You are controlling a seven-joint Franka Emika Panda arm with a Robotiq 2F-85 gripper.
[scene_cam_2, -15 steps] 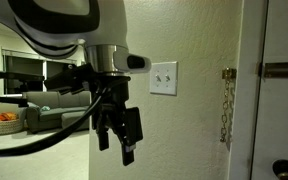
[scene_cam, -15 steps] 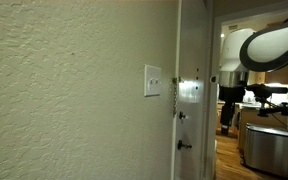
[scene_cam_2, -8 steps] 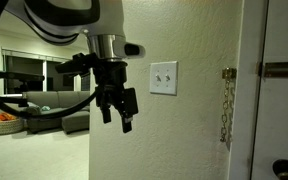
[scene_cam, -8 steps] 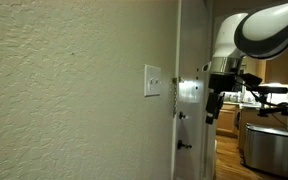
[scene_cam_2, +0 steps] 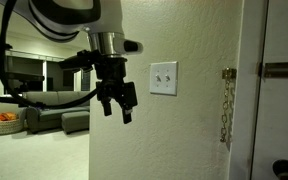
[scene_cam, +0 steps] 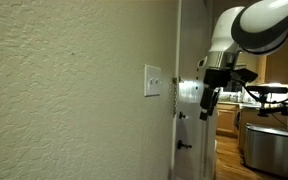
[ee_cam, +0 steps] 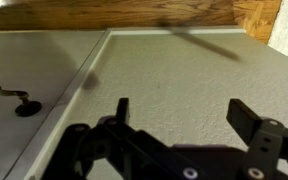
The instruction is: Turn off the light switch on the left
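The light switch is a small white plate on the textured wall in both exterior views (scene_cam: 152, 81) (scene_cam_2: 164, 77), with two small toggles on its face. My gripper (scene_cam_2: 121, 107) hangs from the arm a short way out from the wall, level with the plate and slightly below it, touching nothing. It also shows in an exterior view (scene_cam: 208, 104) in front of the door. In the wrist view my gripper (ee_cam: 184, 112) is open and empty, with only the textured wall between the fingers. The switch is out of the wrist view.
A shiny metal latch plate with a chain (scene_cam: 188, 92) (scene_cam_2: 227, 105) sits on the door frame beside the switch. A door with a lever handle (ee_cam: 19, 101) is next to the wall. A sofa (scene_cam_2: 44, 115) and kitchen furniture (scene_cam: 267, 145) stand behind.
My gripper has risen and moved closer to the wall, toward the height of the switch plate. The jaws stay open.
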